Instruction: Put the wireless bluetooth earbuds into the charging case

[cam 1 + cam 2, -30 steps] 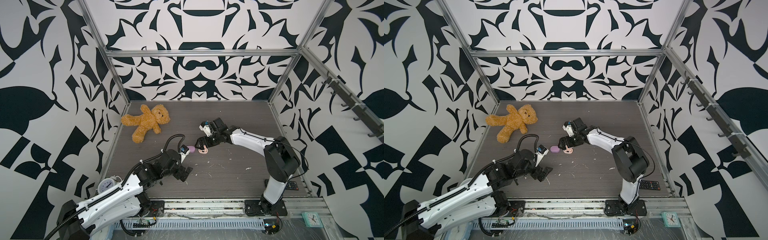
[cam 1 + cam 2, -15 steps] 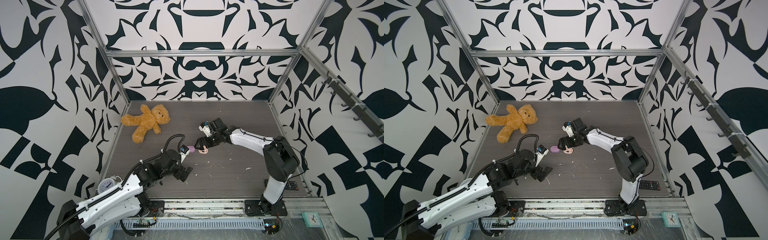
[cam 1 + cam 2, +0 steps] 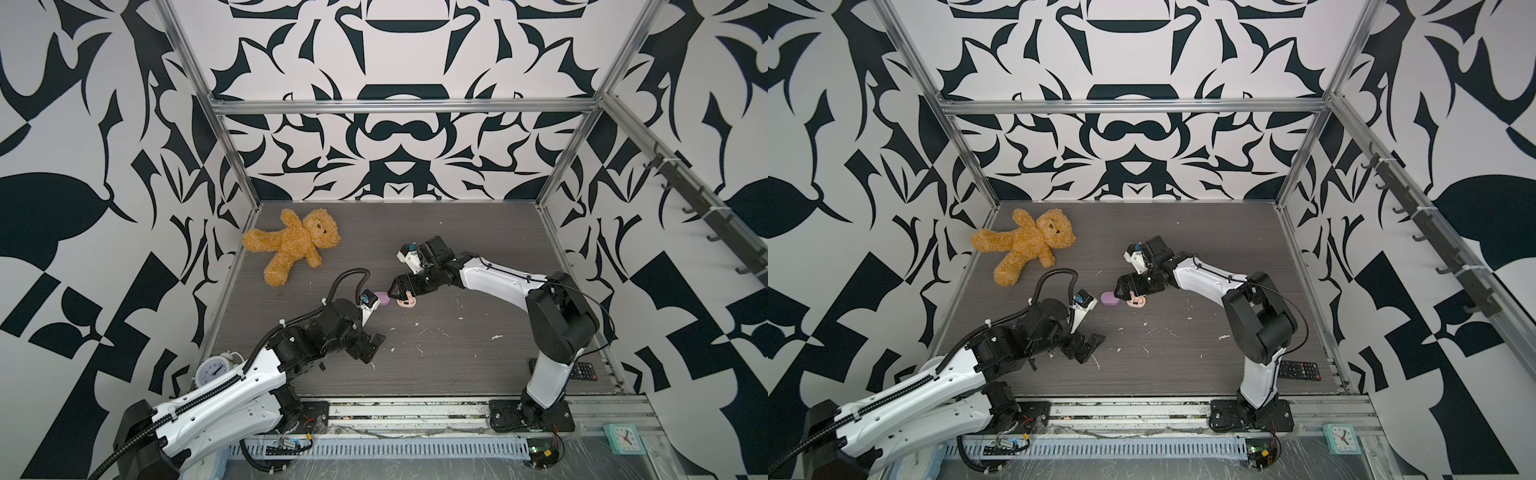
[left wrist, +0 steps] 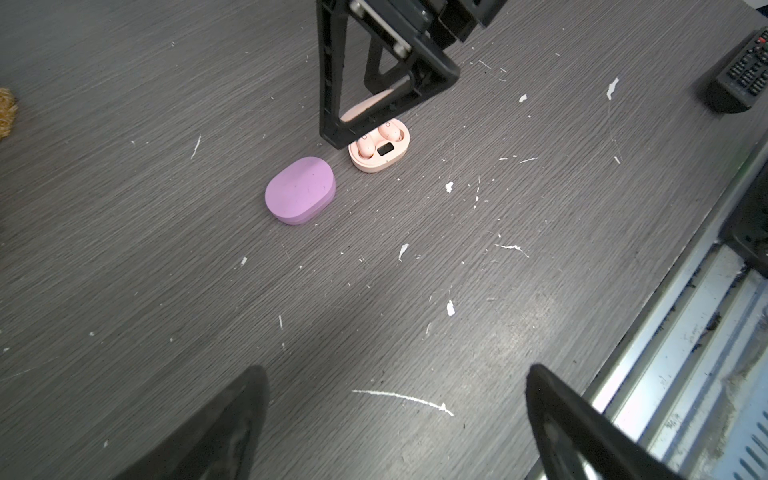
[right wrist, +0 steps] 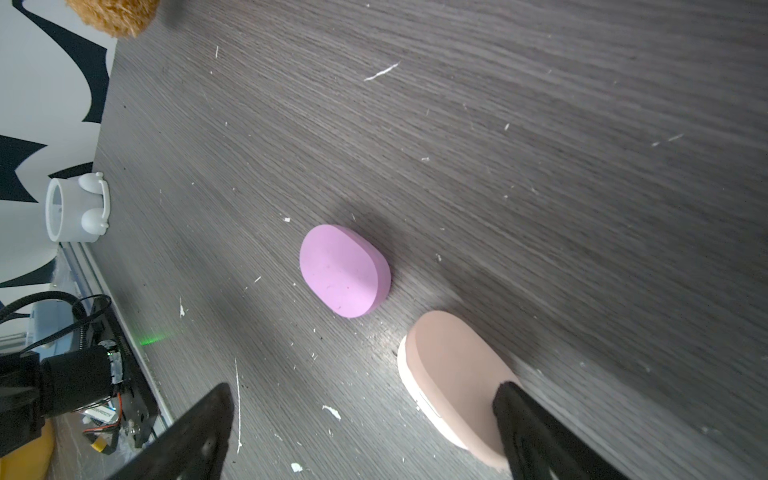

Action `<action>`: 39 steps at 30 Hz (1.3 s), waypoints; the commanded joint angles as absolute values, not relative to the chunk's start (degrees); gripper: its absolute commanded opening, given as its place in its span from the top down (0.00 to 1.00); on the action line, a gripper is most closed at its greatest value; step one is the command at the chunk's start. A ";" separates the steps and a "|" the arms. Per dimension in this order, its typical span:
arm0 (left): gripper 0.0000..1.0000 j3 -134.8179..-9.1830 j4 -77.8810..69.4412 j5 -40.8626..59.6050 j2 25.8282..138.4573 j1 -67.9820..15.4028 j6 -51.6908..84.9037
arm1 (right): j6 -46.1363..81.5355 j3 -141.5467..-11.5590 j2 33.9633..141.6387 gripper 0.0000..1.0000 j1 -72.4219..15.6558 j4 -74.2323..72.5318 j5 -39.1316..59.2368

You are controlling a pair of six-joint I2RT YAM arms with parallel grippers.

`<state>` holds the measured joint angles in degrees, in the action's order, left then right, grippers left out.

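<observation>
A peach charging case [image 4: 380, 162] lies open mid-table, with two peach earbuds [image 4: 390, 132] seated in its wells. Its raised lid [image 5: 453, 365] faces my right gripper [image 5: 365, 388], which is open, with one fingertip [image 5: 511, 399] against the lid's outer face. Both top views show this gripper [image 3: 397, 291] [image 3: 1125, 291] low over the peach case [image 3: 406, 304] [image 3: 1137, 302]. A shut lilac case [image 4: 300, 190] [image 5: 338, 274] [image 3: 382, 298] lies just beside it, its inside hidden. My left gripper [image 4: 397, 370] [image 3: 371, 347] is open over bare table nearer the front, holding nothing.
A brown teddy bear [image 3: 293, 245] lies at the back left. A white alarm clock [image 3: 214, 368] stands at the front left edge, and a black remote [image 3: 1300, 370] at the front right. White scraps [image 4: 403, 399] litter the dark table.
</observation>
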<state>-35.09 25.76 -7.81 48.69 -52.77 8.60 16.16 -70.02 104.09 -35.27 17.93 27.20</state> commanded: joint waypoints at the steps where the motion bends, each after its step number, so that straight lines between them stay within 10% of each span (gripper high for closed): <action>1: 0.01 -35.42 26.31 -8.21 47.77 -52.56 8.93 | 16.78 -69.43 102.31 0.00 -35.35 16.62 28.48; 29: 0.01 -35.11 26.28 -4.64 41.80 -52.56 8.97 | 16.82 -65.25 83.08 0.00 -35.07 17.05 9.70; 39: 0.01 -35.29 26.69 -30.26 37.95 -52.37 15.08 | 10.50 -51.29 64.84 0.00 -34.77 8.79 -12.82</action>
<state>-35.09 25.67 -18.92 37.98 -52.73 12.05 13.78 -55.00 69.73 -34.96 14.46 -1.83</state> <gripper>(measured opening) 0.990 0.999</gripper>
